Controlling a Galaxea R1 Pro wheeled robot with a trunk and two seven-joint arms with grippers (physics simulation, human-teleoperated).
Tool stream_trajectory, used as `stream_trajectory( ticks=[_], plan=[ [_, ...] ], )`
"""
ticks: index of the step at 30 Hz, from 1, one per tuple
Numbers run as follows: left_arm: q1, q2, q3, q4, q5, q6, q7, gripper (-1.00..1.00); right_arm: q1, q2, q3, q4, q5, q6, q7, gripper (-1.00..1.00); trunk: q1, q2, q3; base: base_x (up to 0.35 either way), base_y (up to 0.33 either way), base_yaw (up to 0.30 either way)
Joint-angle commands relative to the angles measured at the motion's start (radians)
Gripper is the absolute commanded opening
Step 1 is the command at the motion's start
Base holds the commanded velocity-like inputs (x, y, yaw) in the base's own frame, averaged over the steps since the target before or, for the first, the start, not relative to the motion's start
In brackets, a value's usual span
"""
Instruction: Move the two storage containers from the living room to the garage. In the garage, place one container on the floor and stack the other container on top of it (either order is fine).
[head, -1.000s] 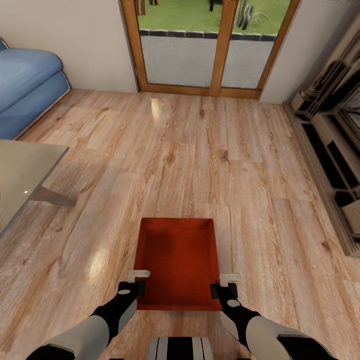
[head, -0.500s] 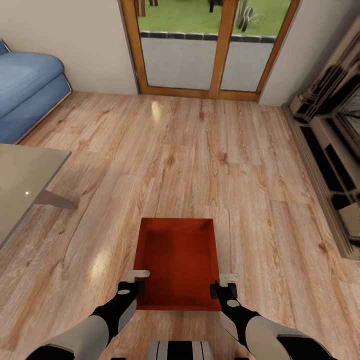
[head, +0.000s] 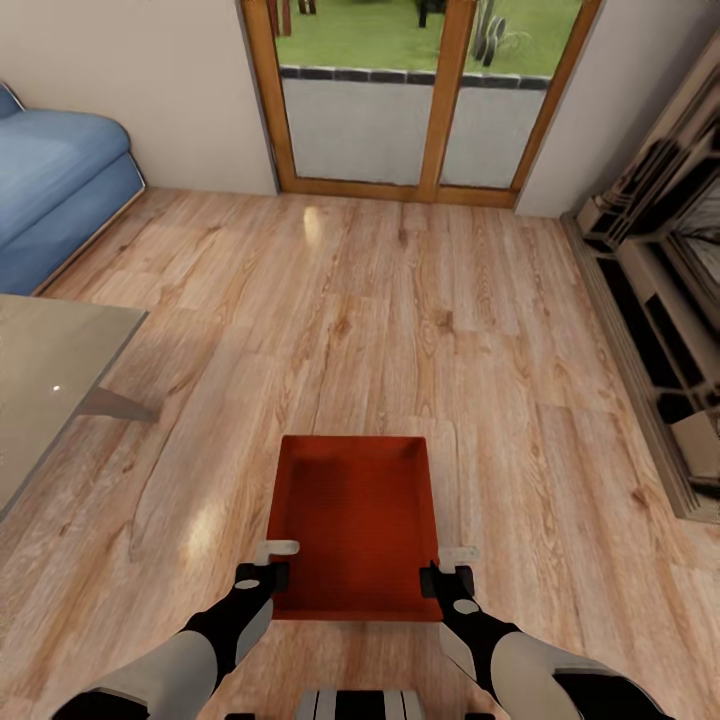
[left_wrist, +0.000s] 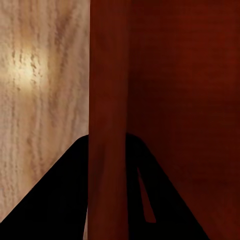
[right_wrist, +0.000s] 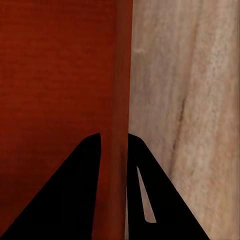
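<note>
One red-orange storage container (head: 352, 520), open-topped and empty, hangs level just above the light wood-plank floor (head: 400, 330) of the living room, directly in front of my trunk. My left gripper (head: 268, 570) is shut on its left side wall near the near corner, and my right gripper (head: 445, 575) is shut on its right side wall opposite. In the left wrist view the container wall (left_wrist: 107, 100) runs between the dark fingers of the left gripper (left_wrist: 107, 137). The right wrist view shows the same for the wall (right_wrist: 121, 75) and the right gripper (right_wrist: 114, 135). The other storage container and the garage are out of view.
A blue sofa (head: 50, 190) stands at the far left, with a grey table (head: 40, 380) nearer on the left. Wood-framed glass doors (head: 420, 100) close the far wall. A low shelf unit (head: 660, 330) lines the right side. Open plank floor lies ahead.
The whole view has shifted: sofa, table, doors and floor slide slightly down the picture, so the camera moved. The container and both grippers keep their hold and place.
</note>
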Motion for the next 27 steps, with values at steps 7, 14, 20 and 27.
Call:
stream_trajectory(
  ticks=[7,14,20,27],
  plan=[
    [0.0,0.001,-0.001,-0.001,0.001,-0.037,0.013,-1.0,-0.001,0.0,-0.023,0.002,-0.005,-0.005,-0.008,-1.0,-0.027,0.049,0.022,0.0,0.0,0.0],
    [0.0,0.001,0.0,-0.001,0.007,-0.035,0.013,-1.0,-0.001,0.0,-0.024,0.015,-0.006,-0.044,-0.008,-1.0,-0.054,0.098,0.043,0.0,0.0,0.0],
    [0.0,0.001,0.004,0.0,0.013,-0.03,0.013,-1.0,-0.001,0.0,-0.023,0.023,-0.006,-0.052,-0.008,-1.0,-0.077,0.14,0.062,0.0,0.0,0.0],
    [0.0,0.003,0.005,0.0,0.014,-0.03,0.013,-1.0,-0.001,0.0,-0.023,0.023,-0.006,-0.051,-0.008,-1.0,-0.104,0.189,0.084,0.0,0.0,0.0]
  ],
)
